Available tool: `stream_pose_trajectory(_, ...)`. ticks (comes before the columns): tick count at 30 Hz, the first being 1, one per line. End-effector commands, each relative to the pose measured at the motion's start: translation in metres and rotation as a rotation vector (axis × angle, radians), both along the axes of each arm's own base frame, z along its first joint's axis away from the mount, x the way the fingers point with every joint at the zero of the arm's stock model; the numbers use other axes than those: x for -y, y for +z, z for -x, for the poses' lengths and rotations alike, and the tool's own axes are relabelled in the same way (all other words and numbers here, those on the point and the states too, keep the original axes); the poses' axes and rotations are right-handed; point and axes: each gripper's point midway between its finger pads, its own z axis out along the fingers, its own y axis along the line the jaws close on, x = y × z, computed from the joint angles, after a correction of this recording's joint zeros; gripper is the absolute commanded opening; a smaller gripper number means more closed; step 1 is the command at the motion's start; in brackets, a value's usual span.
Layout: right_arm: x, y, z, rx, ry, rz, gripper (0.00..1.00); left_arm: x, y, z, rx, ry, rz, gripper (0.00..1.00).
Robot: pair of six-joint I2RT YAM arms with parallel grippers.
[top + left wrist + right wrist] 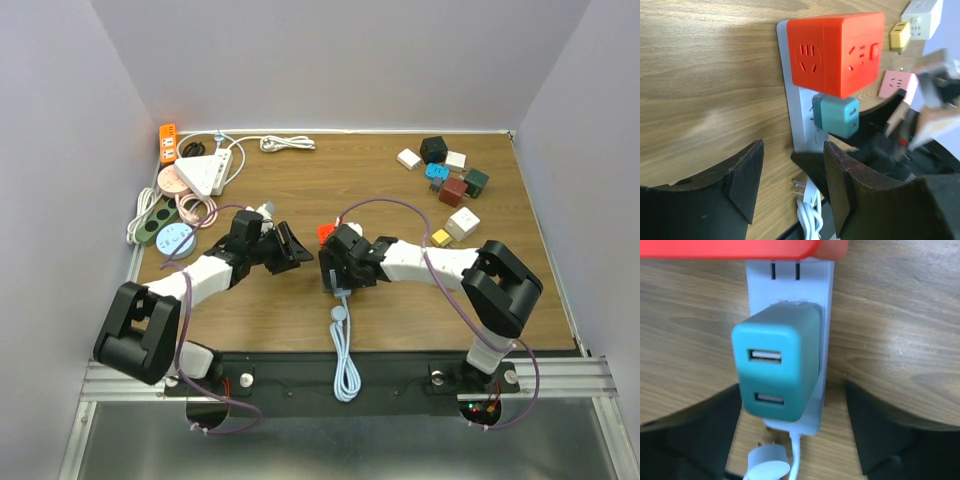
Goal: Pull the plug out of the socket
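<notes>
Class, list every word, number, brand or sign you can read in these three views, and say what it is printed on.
No text can be read in any view.
The orange cube adapter: socket holes only, no lettering visible.
The teal charger: two USB ports, no print visible.
The white power strip: plain.
The small adapters at the far right: too small to tell.

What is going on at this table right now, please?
The robot is working on a white power strip holding a red cube adapter and a teal USB charger. The right gripper straddles the charger with open jaws, not gripping it. The left gripper hangs open to the left of the strip.
</notes>
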Motion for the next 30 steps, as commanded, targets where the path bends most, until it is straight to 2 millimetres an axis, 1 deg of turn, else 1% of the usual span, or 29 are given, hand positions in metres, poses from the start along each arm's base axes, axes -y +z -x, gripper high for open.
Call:
stream_pose_trajectory(1, -0.014, 0.037, -0.002, 0.033, 0.023, -0.084, 1.00, 0.014, 0.018, -0.024, 0.085, 0.002, 0.030, 0.61)
stream_pose_trajectory(2, -0.018, 0.043, 0.000, 0.029, 0.036, -0.104, 1.00, 0.016, 0.018, -0.025, 0.087, -0.002, 0.029, 0.59)
stream_pose_trajectory(4, -0.019, 0.051, 0.003, 0.030, 0.042, -0.128, 1.00, 0.019, 0.015, -0.025, 0.080, -0.013, 0.028, 0.56)
stream_pose_trajectory(5, -0.017, 0.060, 0.006, 0.036, 0.029, -0.153, 1.00, 0.022, 0.012, -0.025, 0.070, -0.018, 0.028, 0.53)
stream_pose_trajectory(6, -0.013, 0.066, 0.007, 0.044, 0.015, -0.162, 1.00, 0.026, 0.013, -0.024, 0.078, -0.031, 0.032, 0.43)
stream_pose_trajectory(7, -0.010, 0.070, 0.008, 0.049, -0.002, -0.174, 1.00, 0.029, 0.012, -0.022, 0.070, -0.031, 0.037, 0.38)
stream_pose_trajectory(8, -0.005, 0.082, 0.010, 0.073, -0.015, -0.196, 1.00, 0.034, 0.012, -0.020, 0.077, -0.043, 0.046, 0.30)
stream_pose_trajectory(10, 0.000, 0.094, 0.010, 0.093, -0.038, -0.216, 1.00, 0.040, 0.012, -0.017, 0.064, -0.045, 0.070, 0.21)
stream_pose_trajectory(11, 0.004, 0.096, 0.011, 0.096, -0.048, -0.212, 1.00, 0.045, 0.016, -0.018, 0.079, -0.051, 0.086, 0.17)
stream_pose_trajectory(12, 0.007, 0.106, 0.009, 0.118, -0.062, -0.223, 1.00, 0.052, 0.014, -0.014, 0.075, -0.067, 0.091, 0.10)
stream_pose_trajectory(14, 0.014, 0.107, 0.009, 0.120, -0.074, -0.201, 1.00, 0.063, 0.016, -0.014, 0.076, -0.080, 0.110, 0.00)
stream_pose_trajectory(15, 0.014, 0.108, 0.007, 0.125, -0.077, -0.193, 1.00, 0.070, 0.011, -0.011, 0.060, -0.097, 0.106, 0.00)
stream_pose_trajectory(16, 0.015, 0.108, 0.006, 0.128, -0.076, -0.180, 1.00, 0.074, 0.012, -0.013, 0.061, -0.100, 0.110, 0.00)
stream_pose_trajectory(17, 0.018, 0.105, 0.005, 0.125, -0.080, -0.160, 1.00, 0.077, 0.011, -0.014, 0.055, -0.099, 0.118, 0.00)
stream_pose_trajectory(18, 0.018, 0.108, 0.004, 0.132, -0.082, -0.159, 1.00, 0.079, 0.010, -0.014, 0.053, -0.105, 0.122, 0.00)
stream_pose_trajectory(19, 0.018, 0.109, 0.003, 0.133, -0.082, -0.157, 1.00, 0.081, 0.002, -0.013, 0.035, -0.106, 0.116, 0.00)
stream_pose_trajectory(20, 0.019, 0.110, 0.002, 0.138, -0.086, -0.152, 1.00, 0.083, 0.002, -0.014, 0.036, -0.107, 0.122, 0.00)
stream_pose_trajectory(25, 0.020, 0.116, -0.002, 0.158, -0.095, -0.150, 1.00, 0.084, -0.014, -0.018, 0.005, -0.091, 0.105, 0.00)
stream_pose_trajectory(30, 0.020, 0.109, -0.007, 0.158, -0.085, -0.114, 1.00, 0.078, -0.029, -0.024, -0.015, -0.034, 0.067, 0.00)
